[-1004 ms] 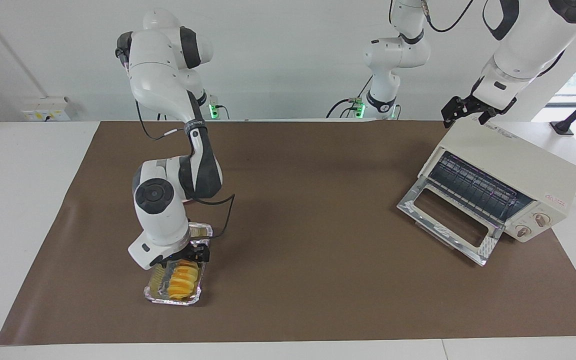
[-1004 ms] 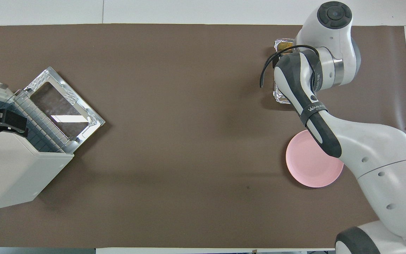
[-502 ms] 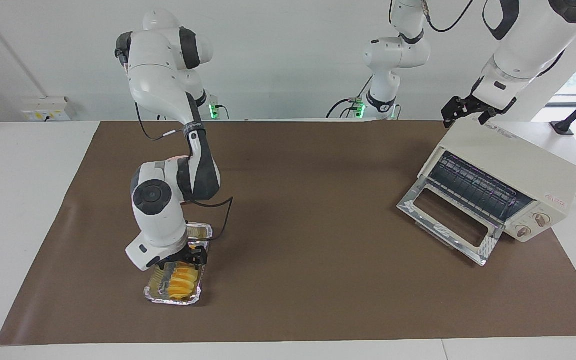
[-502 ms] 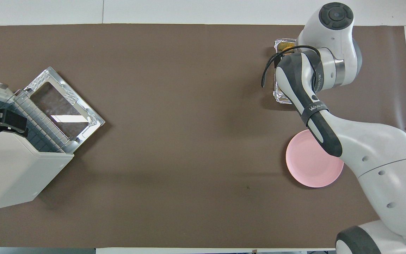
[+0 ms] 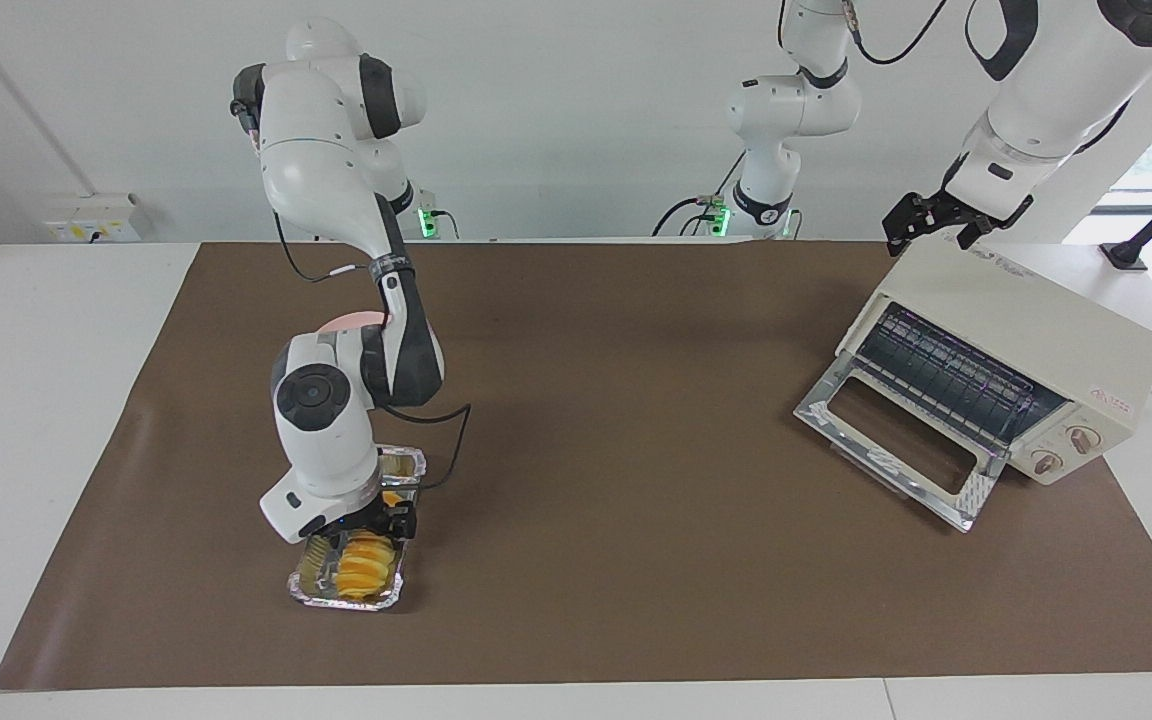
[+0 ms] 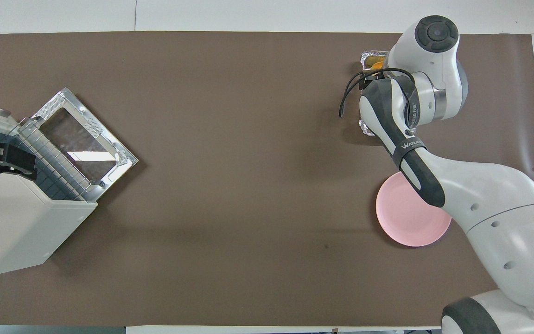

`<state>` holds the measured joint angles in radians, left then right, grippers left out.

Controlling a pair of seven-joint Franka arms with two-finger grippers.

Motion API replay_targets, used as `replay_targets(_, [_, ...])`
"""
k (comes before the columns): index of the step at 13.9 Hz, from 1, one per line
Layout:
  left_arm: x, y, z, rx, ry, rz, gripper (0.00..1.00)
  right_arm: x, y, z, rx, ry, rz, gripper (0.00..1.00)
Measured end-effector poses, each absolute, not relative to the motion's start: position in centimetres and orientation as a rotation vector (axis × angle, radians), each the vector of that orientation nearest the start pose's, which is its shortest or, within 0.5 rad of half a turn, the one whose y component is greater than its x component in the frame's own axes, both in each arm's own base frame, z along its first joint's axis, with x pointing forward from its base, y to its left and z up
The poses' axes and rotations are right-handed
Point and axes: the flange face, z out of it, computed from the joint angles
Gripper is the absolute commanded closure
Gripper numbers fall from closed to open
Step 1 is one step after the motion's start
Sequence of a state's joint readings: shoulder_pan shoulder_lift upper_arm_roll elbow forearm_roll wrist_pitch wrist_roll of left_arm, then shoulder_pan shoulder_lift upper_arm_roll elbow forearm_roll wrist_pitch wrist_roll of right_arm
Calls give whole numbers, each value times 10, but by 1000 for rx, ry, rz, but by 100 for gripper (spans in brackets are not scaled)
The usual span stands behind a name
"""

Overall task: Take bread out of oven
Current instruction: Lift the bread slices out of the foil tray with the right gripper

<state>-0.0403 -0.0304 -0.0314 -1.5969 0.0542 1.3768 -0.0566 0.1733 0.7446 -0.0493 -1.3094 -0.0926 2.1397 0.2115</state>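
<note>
The bread lies in a crinkled foil tray on the surface at the right arm's end, well apart from the oven, so we judge it already out of the oven and the open step to be lifting it from the tray, perhaps onto the pink plate that sits nearer the robots. The right gripper is low over the end of the loaf nearer the robots, its fingers astride the bread; we cannot tell whether they have closed on it or only flank it. The left gripper waits above the oven's top corner, spread wide and holding nothing, probably kept clear of the open drop-down door. The facing view shows the loaf and the gripper's height over it; from overhead the right arm covers nearly all of the tray, leaving only a sliver of bread, yet that view alone shows most of the plate, which the arm all but hides when seen from across the surface.
</note>
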Motion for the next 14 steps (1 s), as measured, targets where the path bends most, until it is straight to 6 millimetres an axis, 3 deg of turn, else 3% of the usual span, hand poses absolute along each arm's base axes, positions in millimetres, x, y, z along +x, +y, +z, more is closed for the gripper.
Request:
replay_targets(10, [522,-31,614,-3061,15,285,0,740,97,321,-3228,64,-127,100])
replay_targets(14, [522,-31,614,-3061,15,285,0,732,95,361,-3230,75,-112,100])
